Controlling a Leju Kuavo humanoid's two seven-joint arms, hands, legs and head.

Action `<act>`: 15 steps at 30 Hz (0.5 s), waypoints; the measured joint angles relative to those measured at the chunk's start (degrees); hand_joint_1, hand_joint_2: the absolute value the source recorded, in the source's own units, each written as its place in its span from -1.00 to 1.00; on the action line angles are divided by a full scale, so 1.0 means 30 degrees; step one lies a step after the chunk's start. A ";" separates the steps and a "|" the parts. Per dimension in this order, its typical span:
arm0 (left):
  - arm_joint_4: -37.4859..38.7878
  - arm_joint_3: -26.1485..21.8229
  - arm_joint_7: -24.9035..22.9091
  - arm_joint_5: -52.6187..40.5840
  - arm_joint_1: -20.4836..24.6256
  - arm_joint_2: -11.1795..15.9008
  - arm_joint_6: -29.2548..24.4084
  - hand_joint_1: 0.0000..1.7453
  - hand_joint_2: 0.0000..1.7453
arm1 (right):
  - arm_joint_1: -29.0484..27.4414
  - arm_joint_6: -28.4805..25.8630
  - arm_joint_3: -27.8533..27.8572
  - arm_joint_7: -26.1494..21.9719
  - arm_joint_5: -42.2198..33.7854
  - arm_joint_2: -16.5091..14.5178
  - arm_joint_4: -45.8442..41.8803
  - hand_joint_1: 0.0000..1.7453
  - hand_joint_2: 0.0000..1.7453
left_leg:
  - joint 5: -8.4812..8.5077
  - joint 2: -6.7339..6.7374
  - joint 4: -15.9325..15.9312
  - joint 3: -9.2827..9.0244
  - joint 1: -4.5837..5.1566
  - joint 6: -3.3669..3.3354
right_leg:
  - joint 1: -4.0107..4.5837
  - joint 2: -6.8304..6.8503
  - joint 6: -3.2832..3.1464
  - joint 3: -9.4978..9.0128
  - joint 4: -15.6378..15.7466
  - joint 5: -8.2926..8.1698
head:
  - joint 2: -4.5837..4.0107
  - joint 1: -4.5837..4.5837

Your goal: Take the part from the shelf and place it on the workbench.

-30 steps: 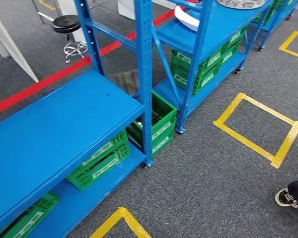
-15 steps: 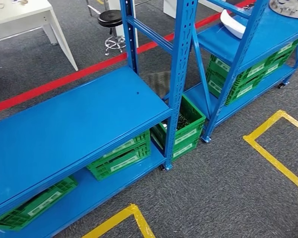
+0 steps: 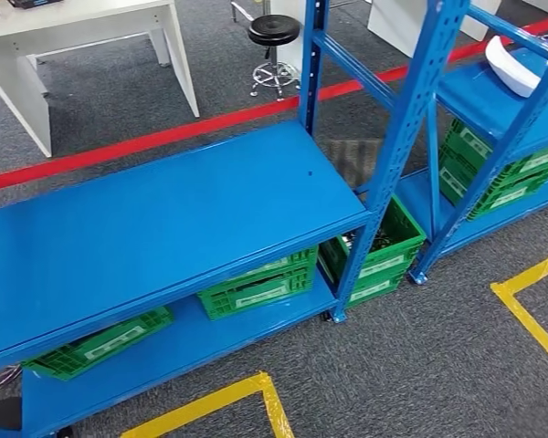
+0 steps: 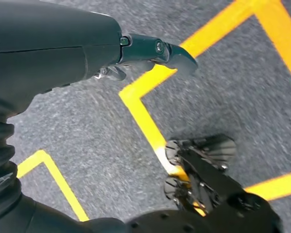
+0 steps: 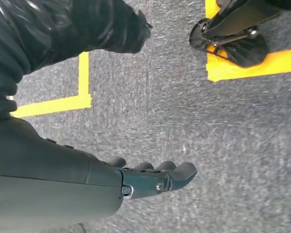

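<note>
On the far shelf at right: white part [image 3: 511,66], well apart from both hands. Left hand [image 4: 151,51] and right hand [image 5: 156,177] hanging over carpet, released, holding nothing. Risk: clipping blue shelf post [image 3: 402,151] while approaching.

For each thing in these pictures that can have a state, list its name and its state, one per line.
left hand: holds nothing, fingers extended
right hand: holds nothing, fingers extended
near shelf board: bare
green crates: stowed under the board
white part: lying on the next shelf
stool: unoccupied
</note>
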State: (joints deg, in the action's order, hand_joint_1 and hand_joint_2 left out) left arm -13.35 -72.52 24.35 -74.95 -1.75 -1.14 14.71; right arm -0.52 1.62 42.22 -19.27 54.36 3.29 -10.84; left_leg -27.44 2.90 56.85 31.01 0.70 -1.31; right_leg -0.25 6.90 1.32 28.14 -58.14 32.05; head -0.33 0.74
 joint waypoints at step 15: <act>0.0057 0.0000 -0.0168 -0.0025 0.0047 0.0024 -0.0005 -1.00 1.00 | 0.0128 0.0333 -0.0155 0.0047 0.0180 -0.0224 0.0098 -1.00 1.00 | -0.0043 -0.3360 0.0487 0.0446 -0.0366 0.0683 | -0.0392 -0.3207 -0.0269 0.0756 -0.0204 -0.0745 | 0.0000 -0.0357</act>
State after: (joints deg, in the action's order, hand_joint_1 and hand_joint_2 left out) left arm -13.19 -72.52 23.85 -75.02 -1.61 -1.07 14.69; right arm -0.14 2.62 41.76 -19.13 54.90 2.62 -10.54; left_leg -27.57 -7.18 58.32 32.35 -0.40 0.74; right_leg -1.42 -2.72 0.51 30.41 -58.76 29.81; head -0.33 -0.33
